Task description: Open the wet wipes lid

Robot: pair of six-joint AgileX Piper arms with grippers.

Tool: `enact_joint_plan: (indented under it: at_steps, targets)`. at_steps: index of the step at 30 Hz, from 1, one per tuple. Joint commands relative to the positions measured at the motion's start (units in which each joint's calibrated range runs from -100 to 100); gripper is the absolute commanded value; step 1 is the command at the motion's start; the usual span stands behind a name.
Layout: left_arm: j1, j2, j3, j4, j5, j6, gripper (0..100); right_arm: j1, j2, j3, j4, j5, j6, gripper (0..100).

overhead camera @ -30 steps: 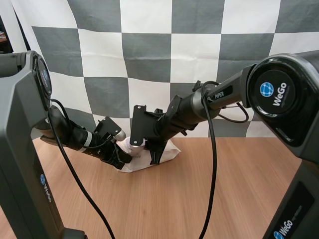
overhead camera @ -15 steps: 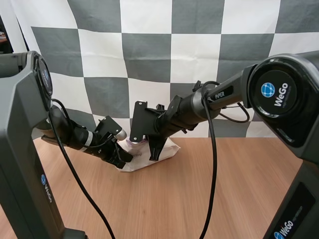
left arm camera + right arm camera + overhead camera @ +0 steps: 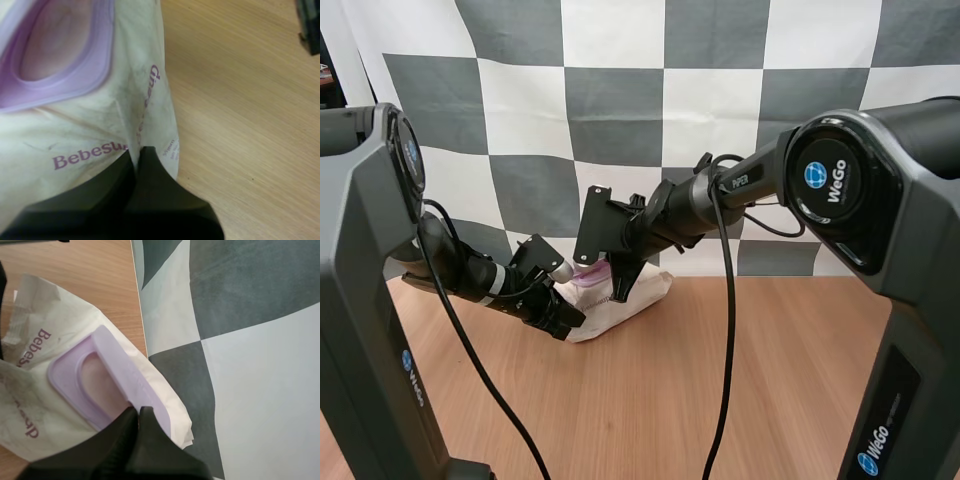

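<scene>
— Fingers [image 3: 160,172] on my left gripper [image 3: 136,152], how are they sitting?
— They're pressing together on the near edge of the wet wipes pack [image 3: 90,130], which is resting on the table [image 3: 720,380] between the two arms. Just beyond, my right gripper [image 3: 138,411] is pinching its tips on the lilac lid [image 3: 125,372], which looks partly lifted.
— What's worrying you?
— I'm thinking the thin wrapper could be slipping out of the left pinch; then the whole pack would be rising with the lid instead of hinging open.

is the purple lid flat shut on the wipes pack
No, the lid stands raised off its purple frame, its edge pinched in the right gripper.
</scene>
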Motion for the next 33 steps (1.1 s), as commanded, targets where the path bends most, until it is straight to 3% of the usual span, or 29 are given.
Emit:
enact_joint_plan:
  at_steps: [1, 25, 33]
  targets:
    - [-0.01, 0.1, 0.0, 0.1, 0.1, 0.9, 0, 0.0, 0.4, -0.8, 0.0, 0.2, 0.0, 0]
    - [-0.01, 0.0, 0.0, 0.7, 4.1, 0.9, 0, 0.0, 10.8, -16.0, 5.9, 1.7, 0.1, 0]
    - [-0.01, 0.0, 0.0, 0.7, 4.1, 0.9, 0, 0.0, 14.5, -17.4, 7.3, 4.2, 0.1, 0]
